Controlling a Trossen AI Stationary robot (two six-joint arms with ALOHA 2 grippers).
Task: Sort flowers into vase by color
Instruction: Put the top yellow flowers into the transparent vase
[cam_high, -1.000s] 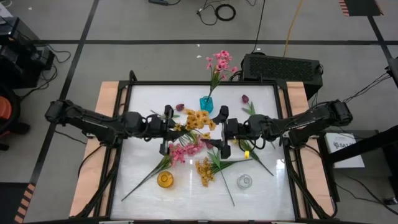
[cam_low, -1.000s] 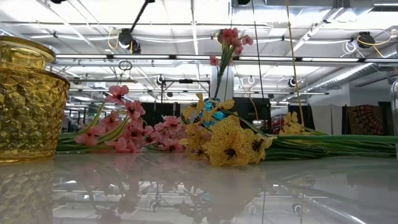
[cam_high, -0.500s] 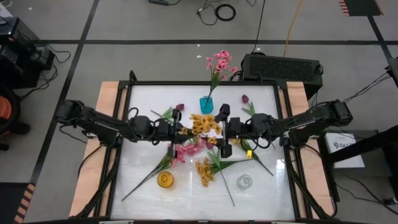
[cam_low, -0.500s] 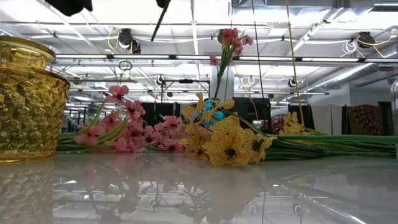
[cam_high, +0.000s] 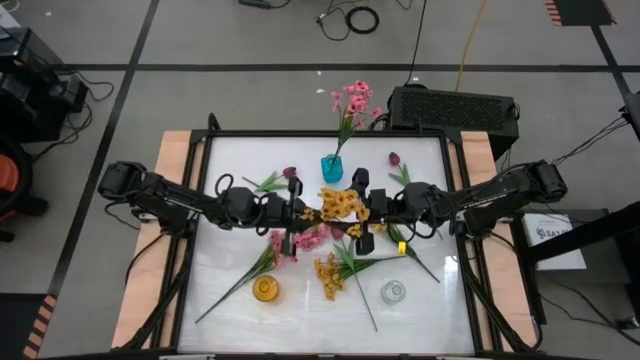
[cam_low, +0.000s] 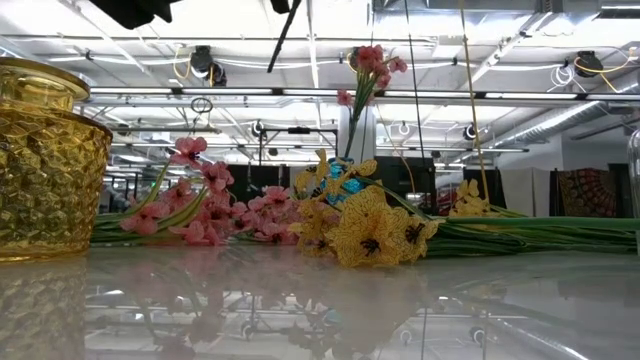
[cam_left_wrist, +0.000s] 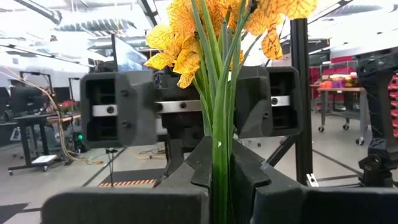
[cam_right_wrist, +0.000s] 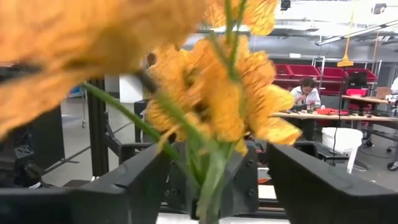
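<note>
- Nearest the front edge of the surface (cam_high: 230, 310) stand a yellow glass vase (cam_high: 265, 290) and a clear glass vase (cam_high: 393, 292), with a yellow spray (cam_high: 329, 275) and a long green stem (cam_high: 358, 290) lying between them.
- Just behind, a pink spray (cam_high: 300, 240) lies flat near the middle.
- Above the middle, both arms reach inward, stretched low and level, wrists facing each other.
- The left hand (cam_high: 292, 210) is closed tight on the green stalks of the yellow bunch (cam_high: 338, 203), holding it off the surface; in the left wrist view the stalks (cam_left_wrist: 219, 155) rise straight between its fingers (cam_left_wrist: 124, 205).
- The right hand (cam_high: 357, 208) meets the same bunch from the other side, its fingers (cam_right_wrist: 323, 186) parted wide on either side of the blooms, not gripping.
- Farther back, a blue vase (cam_high: 332, 167) holds pink flowers (cam_high: 352, 100).
- Two dark tulip buds (cam_high: 290, 173) lie near it, one on each side.
</note>
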